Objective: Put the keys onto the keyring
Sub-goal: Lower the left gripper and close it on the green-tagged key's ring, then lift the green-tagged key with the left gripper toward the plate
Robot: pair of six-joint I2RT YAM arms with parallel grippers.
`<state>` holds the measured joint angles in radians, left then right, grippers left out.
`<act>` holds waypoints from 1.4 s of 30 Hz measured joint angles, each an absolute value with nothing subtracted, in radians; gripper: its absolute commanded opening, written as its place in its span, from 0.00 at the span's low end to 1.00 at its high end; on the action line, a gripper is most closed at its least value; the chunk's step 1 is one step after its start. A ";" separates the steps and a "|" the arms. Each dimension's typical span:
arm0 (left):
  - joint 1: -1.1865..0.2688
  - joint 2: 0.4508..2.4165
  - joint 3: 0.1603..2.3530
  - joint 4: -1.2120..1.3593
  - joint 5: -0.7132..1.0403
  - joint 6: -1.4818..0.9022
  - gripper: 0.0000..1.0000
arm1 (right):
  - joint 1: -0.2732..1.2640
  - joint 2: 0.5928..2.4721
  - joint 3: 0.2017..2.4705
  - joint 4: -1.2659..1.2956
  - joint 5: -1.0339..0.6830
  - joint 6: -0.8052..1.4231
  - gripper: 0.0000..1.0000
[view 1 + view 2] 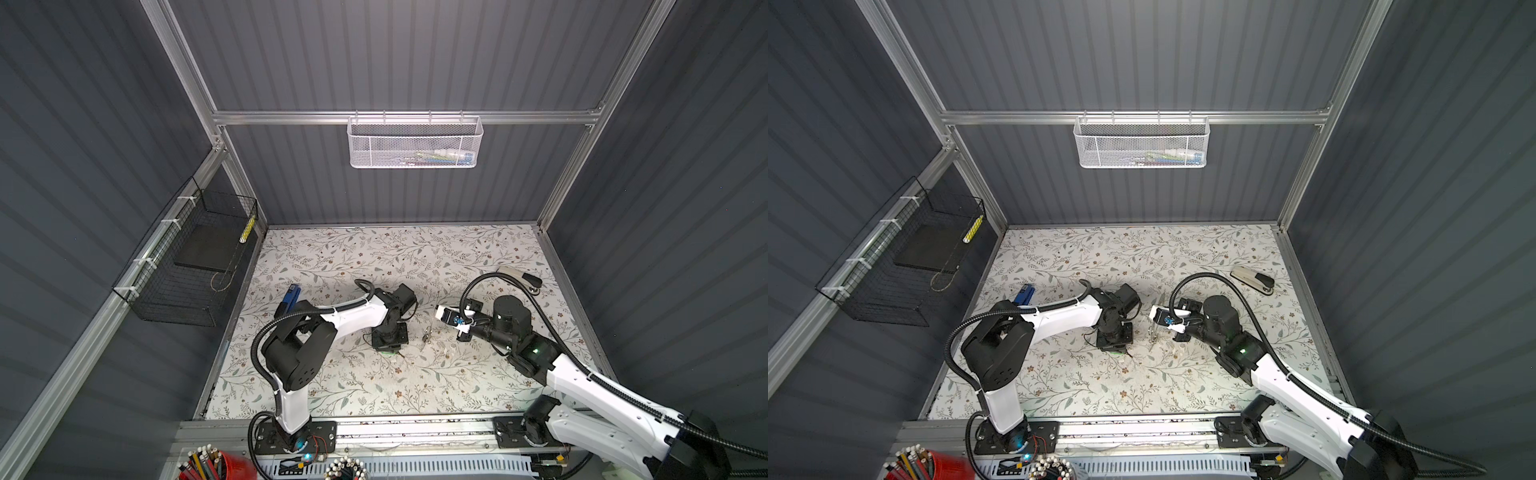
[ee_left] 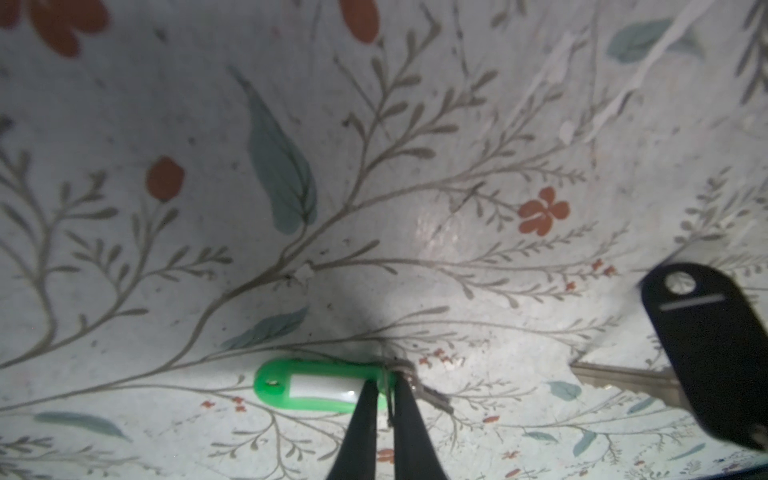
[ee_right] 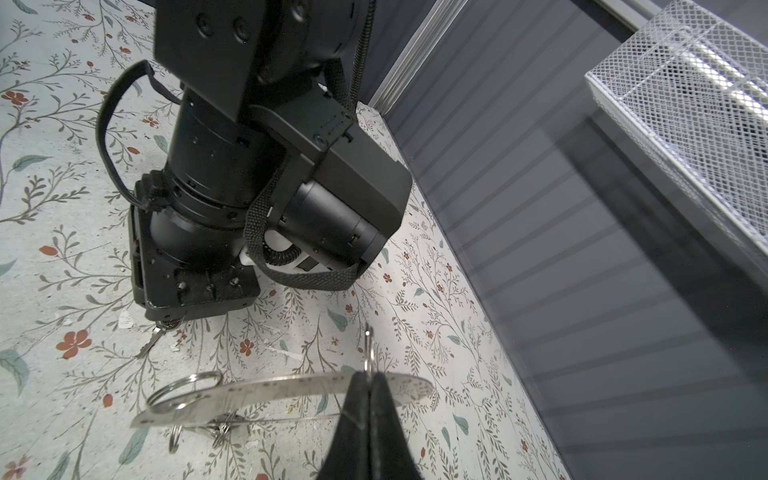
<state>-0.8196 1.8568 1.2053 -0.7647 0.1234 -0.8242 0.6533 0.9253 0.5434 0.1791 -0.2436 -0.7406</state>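
Our left gripper (image 2: 384, 380) pinched the green tag (image 2: 307, 384), likely light and slick, by its ring end, lower centre; our right gripper (image 3: 368, 376) clamped the thin, probably stiff keyring (image 3: 266, 392).

Black tag (image 2: 715, 353) blurred, cut by edge; green tag (image 2: 307, 384) partly behind left tool (image 2: 384, 384).

Top views overhead, share whole table (image 1: 374, 257); wrist cams close-up: L faces down, R sideways
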 measured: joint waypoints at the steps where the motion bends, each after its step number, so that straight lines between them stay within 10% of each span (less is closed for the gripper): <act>1: -0.820 1.857 1.207 -0.765 0.123 -0.824 0.06 | 0.653 0.925 0.543 0.179 -0.244 -0.741 0.00; 15: -0.825 1.848 1.218 -0.773 0.104 -0.741 0.00 | 0.646 0.926 0.543 0.179 -0.247 -0.723 0.00; 42: -0.831 1.155 0.968 -0.352 0.245 0.389 0.00 | 0.671 0.942 0.608 0.081 -0.307 -0.715 0.00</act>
